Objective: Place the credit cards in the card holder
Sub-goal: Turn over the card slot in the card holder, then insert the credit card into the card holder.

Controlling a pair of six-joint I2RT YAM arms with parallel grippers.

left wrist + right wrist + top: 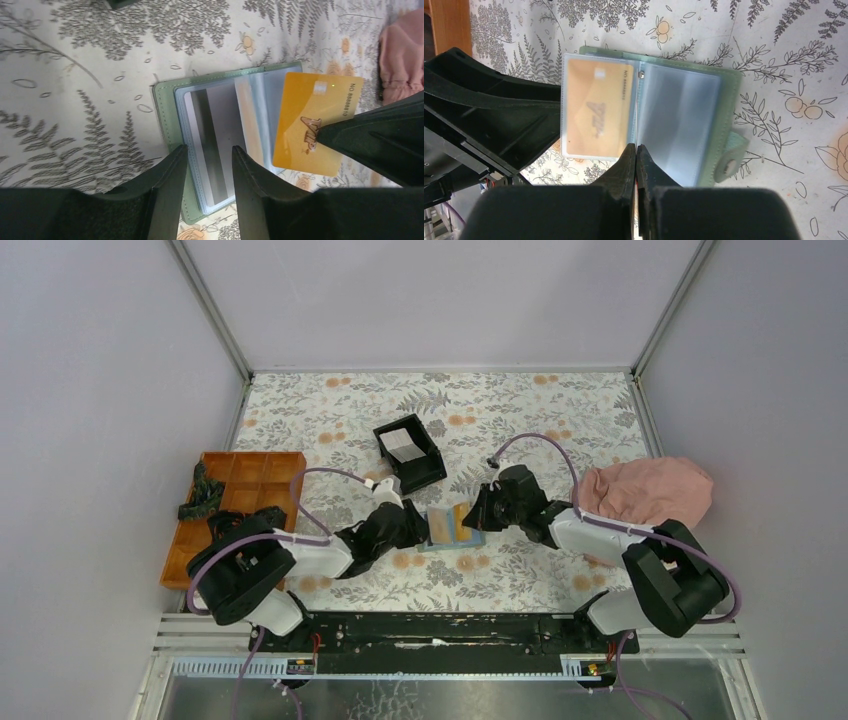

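**Top view:** one card holder (pixel 452 528) lies open at mid-frame on the flowered table (pixel 330 410). The left gripper (pixel 418 525) and the right gripper (pixel 482 512) are each at one side of it. Above it and a little left stands one black box (pixel 432 472) with a pale rectangle (pixel 403 444) inside (more cards, perhaps; too small to tell). One orange tray (pixel 283 478) sits at far left and one pink cloth (pixel 648 490) at right.

**Left wrist view:** the holder fills mid-frame. One striped grey card (pixel 215 135) sits inside a clear sleeve. A tan strip (pixel 248 120) beside it looks like a second sleeved card (only an edge shows). One gold card (pixel 305 110) overhangs the holder's right edge, with the right gripper's closed tip on it, pinching it as I judge. The left gripper's fingers (pixel 167 195) stand part-way apart at the holder's lower edge. The striped card's sleeve shows between them, and nothing is visibly clamped.

**Right wrist view:** the right gripper is closed tight at bottom centre. Another card, already sleeved, appears hazy over the holder's left half. The right half shows clear sleeves with no card.

**Progress:** by my judgement at least one card is stowed and the gold one is mid-insertion. Whatever lies in the box remains to be done.
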